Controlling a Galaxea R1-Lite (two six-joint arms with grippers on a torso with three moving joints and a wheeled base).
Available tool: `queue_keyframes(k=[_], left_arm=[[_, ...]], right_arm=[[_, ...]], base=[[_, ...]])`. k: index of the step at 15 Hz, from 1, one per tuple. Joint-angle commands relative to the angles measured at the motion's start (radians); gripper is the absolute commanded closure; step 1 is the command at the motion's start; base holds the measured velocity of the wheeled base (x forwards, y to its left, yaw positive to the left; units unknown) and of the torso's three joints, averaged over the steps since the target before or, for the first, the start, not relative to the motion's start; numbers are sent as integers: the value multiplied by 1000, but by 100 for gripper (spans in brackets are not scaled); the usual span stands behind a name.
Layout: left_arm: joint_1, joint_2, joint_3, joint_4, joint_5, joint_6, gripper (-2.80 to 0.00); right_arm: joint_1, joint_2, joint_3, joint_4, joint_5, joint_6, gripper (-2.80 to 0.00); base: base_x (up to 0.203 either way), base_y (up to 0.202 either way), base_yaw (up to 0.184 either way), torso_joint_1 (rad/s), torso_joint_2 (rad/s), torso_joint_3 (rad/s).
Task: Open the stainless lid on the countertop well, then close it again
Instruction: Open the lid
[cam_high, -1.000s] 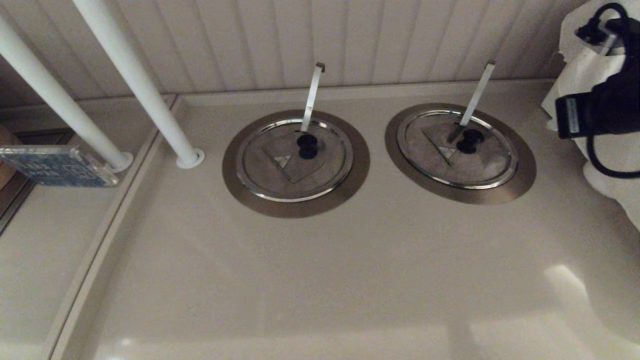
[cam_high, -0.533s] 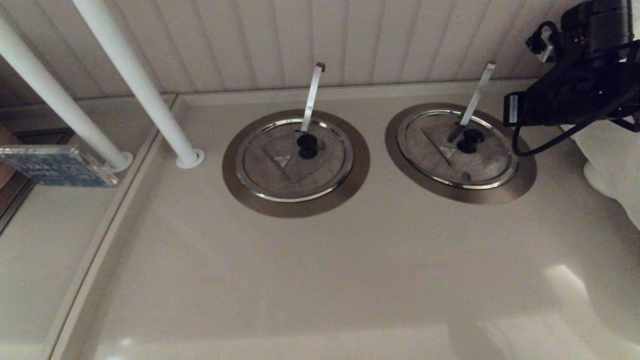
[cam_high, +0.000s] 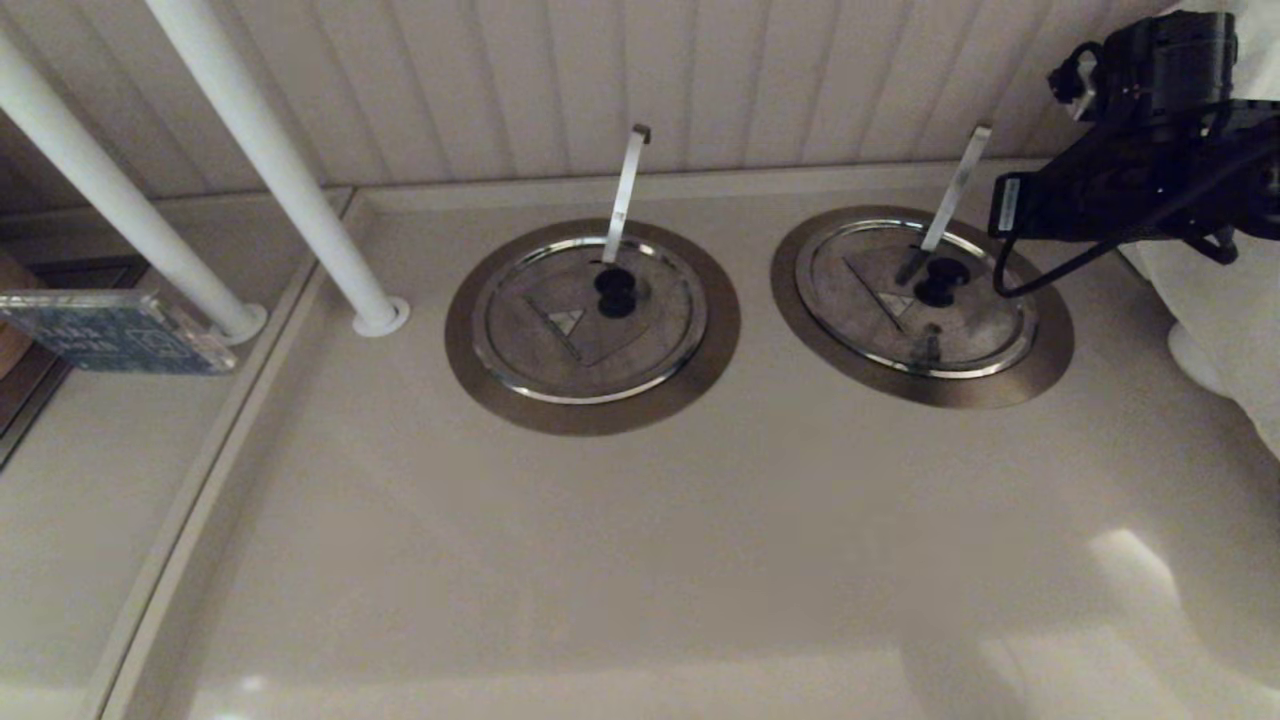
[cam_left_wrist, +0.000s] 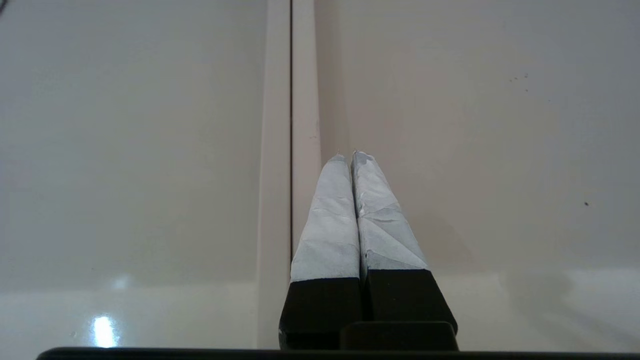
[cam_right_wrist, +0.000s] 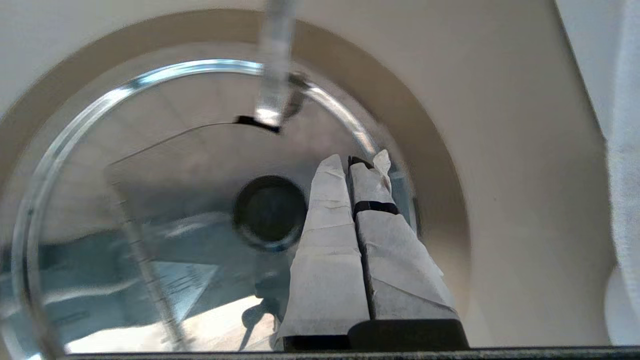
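Stainless lid (cam_high: 915, 300) seated flat on the countertop well (cam_high: 1045, 345) at the desk's (cam_high: 640, 560) far right, right gripper (cam_right_wrist: 357, 162) hovering beside its black knob (cam_right_wrist: 270, 212), fingers pressed together, holding nothing, left gripper (cam_left_wrist: 350, 156) likewise closed, parked over bare desk

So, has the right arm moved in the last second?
Yes. The right gripper has come down and leftward, toward the stainless lid, judged against that lid's collar.

**Quick count of what's on this counter**

Two round steel lids: the stainless lid (cam_high: 915, 297) and its twin lid (cam_high: 590, 318). Each has one black knob and one steel strip, so two of each. Two bronze-grey collars, two white poles (cam_high: 275, 165), one blue card (cam_high: 115, 332).
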Motion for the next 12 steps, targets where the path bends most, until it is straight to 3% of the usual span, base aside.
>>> queue_keyframes(k=[1,4,5,9,12], left_arm=[[0,0,0,0,0,0,0],[0,-2,0,-1,0,0,0],[0,0,0,-1,0,1,0],[0,-1,0,0,0,1,0],[0,0,0,1,0,1,0]], right_arm=[[-2,-6,8,0,-1,23,0],[54,-25,82,-1,-9,71,0],[72,-36,125,-6,-17,68,-280],[122,-119,255,-122,-27,36,-280],[112,-108,345,-343,-27,-18,-280]], base=[[0,0,0,0,0,0],[0,0,0,0,0,0],[0,0,0,0,0,0],[0,0,0,0,0,0],[0,0,0,0,0,0]])
